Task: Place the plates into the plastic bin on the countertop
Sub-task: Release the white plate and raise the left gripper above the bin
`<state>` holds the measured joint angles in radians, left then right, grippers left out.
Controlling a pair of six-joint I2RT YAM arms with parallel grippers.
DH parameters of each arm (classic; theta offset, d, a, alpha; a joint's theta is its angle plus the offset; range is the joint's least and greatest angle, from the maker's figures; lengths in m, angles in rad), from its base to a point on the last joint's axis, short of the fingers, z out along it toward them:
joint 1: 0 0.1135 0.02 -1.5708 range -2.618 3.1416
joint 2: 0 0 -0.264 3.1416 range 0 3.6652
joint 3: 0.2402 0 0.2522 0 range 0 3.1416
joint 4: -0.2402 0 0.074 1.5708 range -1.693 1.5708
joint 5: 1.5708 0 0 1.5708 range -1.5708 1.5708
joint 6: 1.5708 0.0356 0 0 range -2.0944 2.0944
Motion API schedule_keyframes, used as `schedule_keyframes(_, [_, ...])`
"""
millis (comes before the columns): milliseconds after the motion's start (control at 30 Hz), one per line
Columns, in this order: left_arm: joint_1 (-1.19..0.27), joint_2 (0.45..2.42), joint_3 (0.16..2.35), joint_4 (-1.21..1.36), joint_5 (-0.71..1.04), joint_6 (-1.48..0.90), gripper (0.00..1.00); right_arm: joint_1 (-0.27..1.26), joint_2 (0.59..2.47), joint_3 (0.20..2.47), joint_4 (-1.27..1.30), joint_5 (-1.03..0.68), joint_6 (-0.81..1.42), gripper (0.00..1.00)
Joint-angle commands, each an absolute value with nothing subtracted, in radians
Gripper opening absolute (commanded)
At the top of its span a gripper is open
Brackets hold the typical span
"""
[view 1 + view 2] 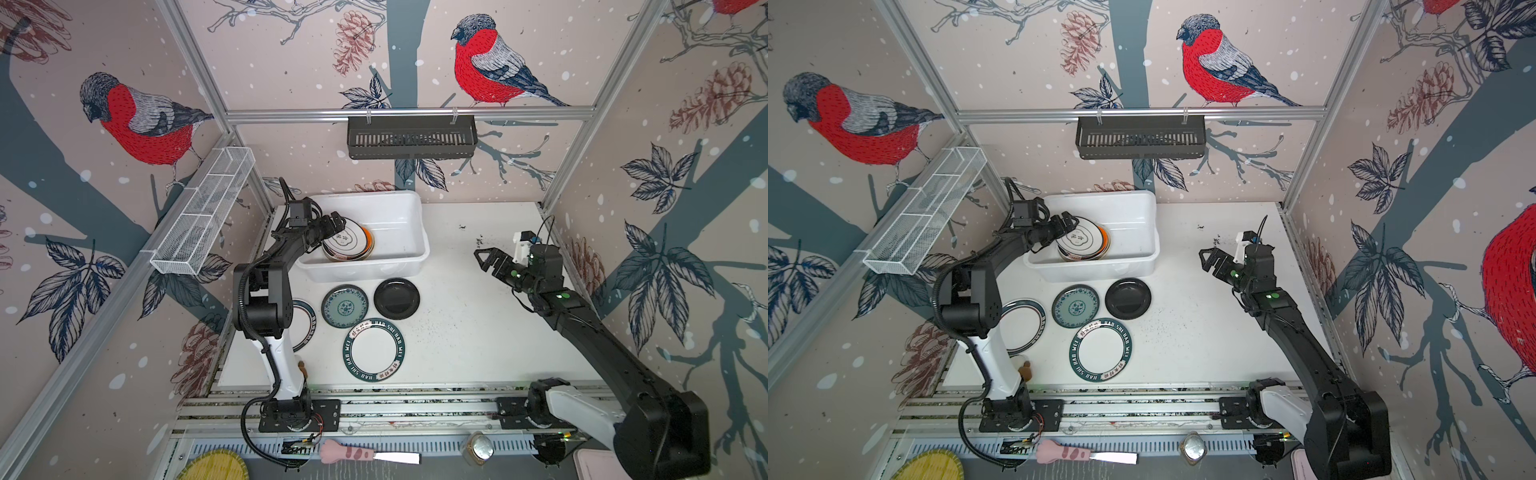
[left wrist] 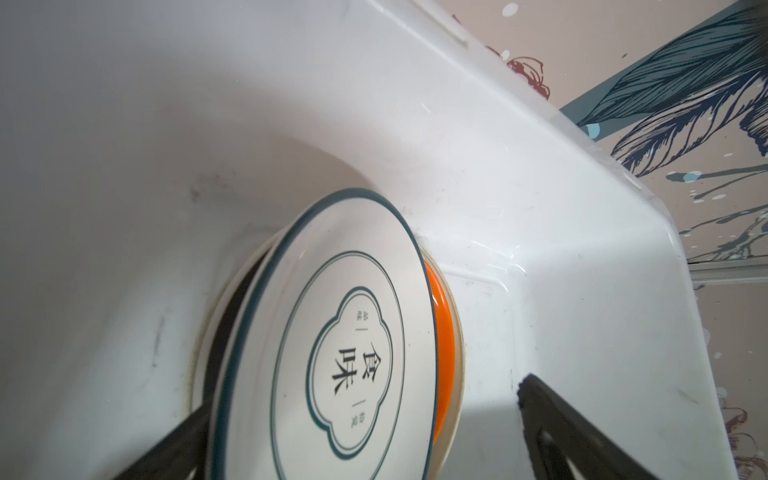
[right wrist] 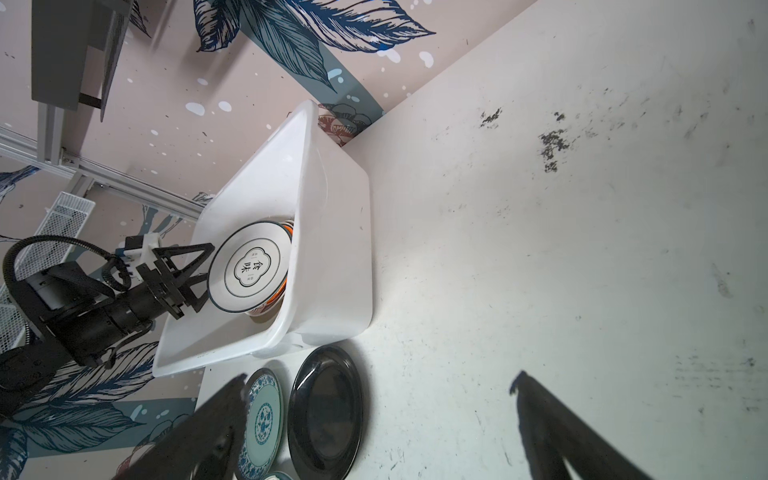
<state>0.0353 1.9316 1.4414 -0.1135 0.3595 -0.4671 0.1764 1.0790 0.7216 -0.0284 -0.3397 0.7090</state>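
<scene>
Countertop (image 1: 478,332) speckled white, walls (image 1: 291,158) bird-printed; your left pincer (image 1: 337,224) gapes just left of the top plate (image 1: 345,239) in the bin (image 1: 423,241).

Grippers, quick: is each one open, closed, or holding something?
Left gripper: open, at the white plate in the plastic bin, not gripping it.
Right gripper: open, empty.

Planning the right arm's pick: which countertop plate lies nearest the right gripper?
The glossy black plate, the rightmost; the teal patterned plate and lettered-rim plates lie farther left.
</scene>
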Motion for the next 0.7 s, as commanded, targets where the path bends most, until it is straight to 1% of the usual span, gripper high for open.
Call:
schedule_keyframes(0, [0.033, 1.906, 1.457, -0.097, 0.357, -0.445, 0.97, 0.182, 1.085, 0.723, -0.020, -0.374, 0.700, 1.00])
schedule_keyframes(267, [0.013, 1.826, 1.436, -0.077, 0.348, -0.444, 0.97, 0.210, 1.092, 0.661, 0.040, -0.419, 0.756, 1.00])
schedule_keyframes(467, [0.002, 1.805, 1.472, -0.157, 0.257, -0.414, 0.97, 0.234, 1.094, 0.666, 0.037, -0.408, 0.752, 0.99])
schedule_keyframes(667, [-0.008, 1.729, 1.438, -0.154, 0.229, -0.400, 0.97, 0.275, 1.104, 0.663, 0.047, -0.396, 0.732, 1.00])
